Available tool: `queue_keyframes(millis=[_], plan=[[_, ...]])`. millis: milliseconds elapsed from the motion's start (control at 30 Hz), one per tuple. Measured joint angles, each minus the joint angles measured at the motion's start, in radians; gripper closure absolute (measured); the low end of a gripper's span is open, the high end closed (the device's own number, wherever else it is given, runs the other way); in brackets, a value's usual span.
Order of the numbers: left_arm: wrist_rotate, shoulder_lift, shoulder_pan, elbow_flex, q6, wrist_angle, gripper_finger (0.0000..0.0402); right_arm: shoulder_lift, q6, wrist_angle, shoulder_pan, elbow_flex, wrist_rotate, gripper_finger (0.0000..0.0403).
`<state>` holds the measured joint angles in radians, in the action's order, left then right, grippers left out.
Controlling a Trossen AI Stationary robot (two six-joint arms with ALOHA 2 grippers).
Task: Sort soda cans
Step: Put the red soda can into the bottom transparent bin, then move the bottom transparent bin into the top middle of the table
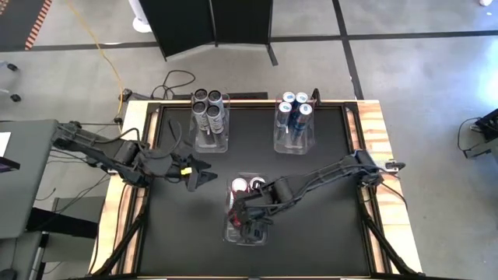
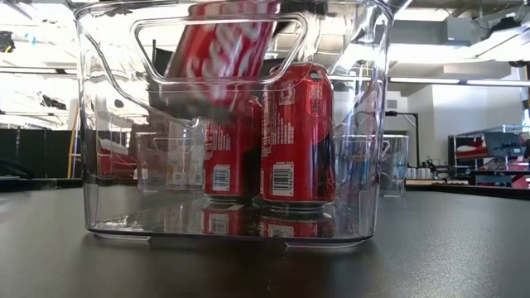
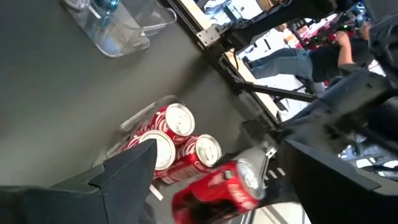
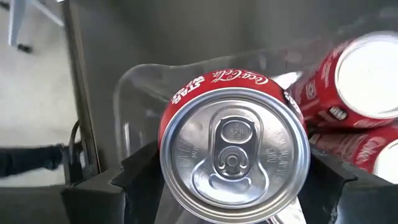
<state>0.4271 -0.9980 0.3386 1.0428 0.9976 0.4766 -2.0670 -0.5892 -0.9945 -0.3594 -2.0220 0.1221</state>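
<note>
Right gripper (image 4: 231,186): we see it grasping a tilted red can (image 4: 233,146) over the near bin (image 2: 108,165).
Left gripper (image 1: 204,177): we see fingers apart, empty, left of that bin.

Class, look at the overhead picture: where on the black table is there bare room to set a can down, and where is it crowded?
Bare mat lies between the grey-can bin and the blue-can bin, and right of the red-can bin below the right arm. It is crowded at the red-can bin, where the right gripper holds a tilted red can, with the open left gripper close by.
</note>
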Motion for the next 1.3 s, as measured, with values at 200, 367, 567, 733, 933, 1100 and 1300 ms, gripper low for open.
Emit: queue_keyframes(millis=[200, 367, 567, 733, 933, 1100, 1300], plan=[[0.047, -0.04, 0.056, 0.0, 0.038, 0.006, 0.0063, -0.056, -0.087, -0.026, 0.046, 0.0, -0.045, 0.0108], [0.057, -0.085, 0.086, 0.0, 0.044, 0.009, 0.0063, -0.081, -0.123, -0.051, 0.059, 0.0, -0.042, 0.0107], [0.058, -0.13, 0.088, 0.0, 0.05, 0.012, 0.0063, -0.081, -0.127, -0.05, 0.059, 0.0, -0.043, 0.0107], [0.057, -0.134, 0.087, 0.0, 0.054, 0.01, 0.0063, -0.081, -0.129, -0.042, 0.07, 0.0, -0.045, 0.0098], [0.049, -0.134, 0.095, 0.0, 0.062, -0.002, 0.0063, -0.081, -0.094, -0.041, 0.096, 0.0, -0.045, 0.0027], [0.046, -0.134, 0.101, 0.0, 0.074, 0.003, 0.0063, -0.08, -0.084, -0.036, 0.101, -0.002, -0.048, 0.0017], [0.041, -0.134, 0.101, 0.0, 0.084, 0.003, 0.0063, -0.056, -0.083, -0.043, 0.101, 0.0, -0.043, 0.0018]])
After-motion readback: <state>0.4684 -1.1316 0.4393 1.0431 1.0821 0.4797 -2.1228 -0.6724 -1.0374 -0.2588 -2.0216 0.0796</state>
